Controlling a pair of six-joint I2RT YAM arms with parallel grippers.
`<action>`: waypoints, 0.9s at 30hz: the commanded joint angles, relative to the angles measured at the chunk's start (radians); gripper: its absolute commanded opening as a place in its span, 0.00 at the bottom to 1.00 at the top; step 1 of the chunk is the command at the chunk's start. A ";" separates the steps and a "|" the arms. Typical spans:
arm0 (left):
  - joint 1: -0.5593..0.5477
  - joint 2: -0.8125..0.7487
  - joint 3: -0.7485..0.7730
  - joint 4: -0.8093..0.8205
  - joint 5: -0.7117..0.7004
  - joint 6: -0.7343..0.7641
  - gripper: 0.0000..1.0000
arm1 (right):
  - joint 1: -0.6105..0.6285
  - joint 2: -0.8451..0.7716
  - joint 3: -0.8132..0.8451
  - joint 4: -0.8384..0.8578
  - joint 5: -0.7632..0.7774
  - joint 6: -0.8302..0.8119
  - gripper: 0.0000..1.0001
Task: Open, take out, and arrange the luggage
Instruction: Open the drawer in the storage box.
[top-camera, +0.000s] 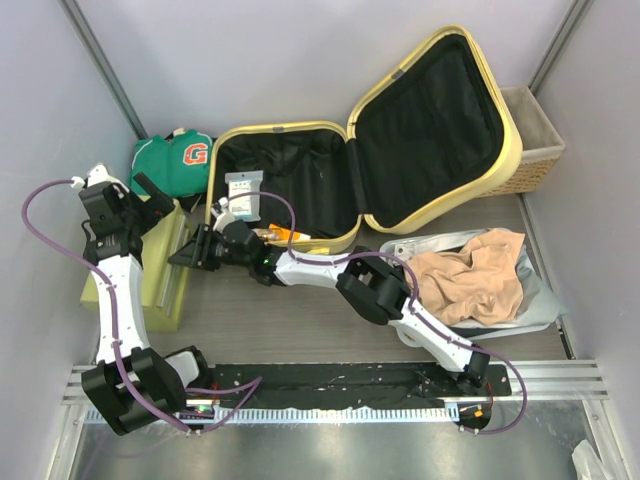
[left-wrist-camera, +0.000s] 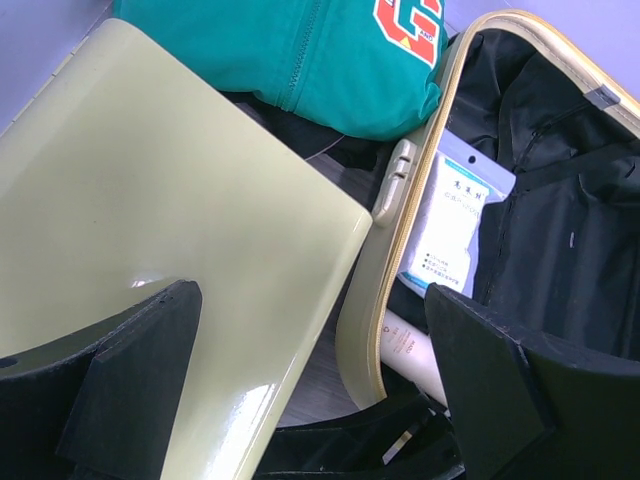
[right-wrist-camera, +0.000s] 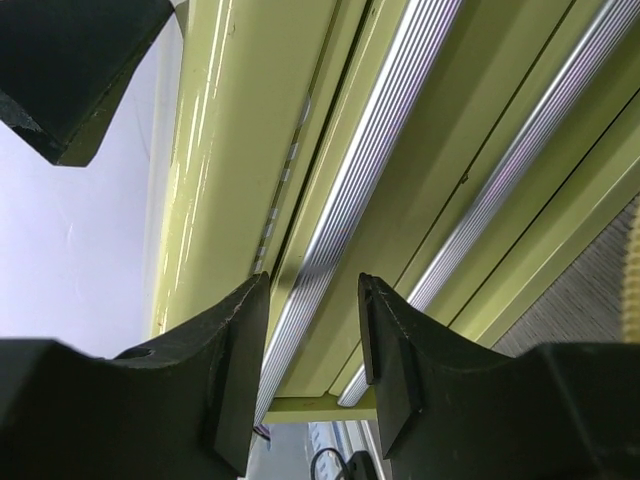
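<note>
Two arms crowd the left end of the luggage (top-camera: 275, 127), which sits mid-worktop w/ its lid already swung up & leaning back to the right, black lining showing. The base shell's long axis runs left-right across the worktop, hinge on the right side, open mouth facing up. Inside, at the left end, a white packet (top-camera: 243, 195) lies flat, w/ an orange item (top-camera: 285, 235) by the near wall, so unpacking isn't done, I'd say.

R fingers (top-camera: 197, 250) reach across to the near-left corner of the luggage, pointing left at the yellow-green box (top-camera: 165, 290). Their wrist view shows them parted partway, nothing btwn them, just the box's ribbed side beyond. L fingers (top-camera: 158, 197) hover over the box top, spread wide & empty. Their wrist view looks straight at the packet & the luggage's left wall.

Key relation: the packet lies right of & beyond the R fingers, which face away from it. From the L fingers it's just ahead to the right. L arm looks better placed for the next grab, prob.; R would need to turn back first.

Outside the luggage: green top (top-camera: 175, 160) on the far side of the box, beige cloth (top-camera: 475, 275) over on the right.
</note>
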 joint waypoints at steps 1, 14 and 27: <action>0.010 -0.001 -0.017 0.007 0.021 -0.007 1.00 | 0.006 0.015 0.037 0.075 0.025 0.042 0.48; 0.011 -0.002 -0.018 0.010 0.031 -0.010 1.00 | 0.005 0.049 0.054 0.137 0.002 0.058 0.45; 0.013 -0.002 -0.024 0.013 0.038 -0.010 1.00 | 0.005 0.050 0.030 0.224 -0.018 0.062 0.32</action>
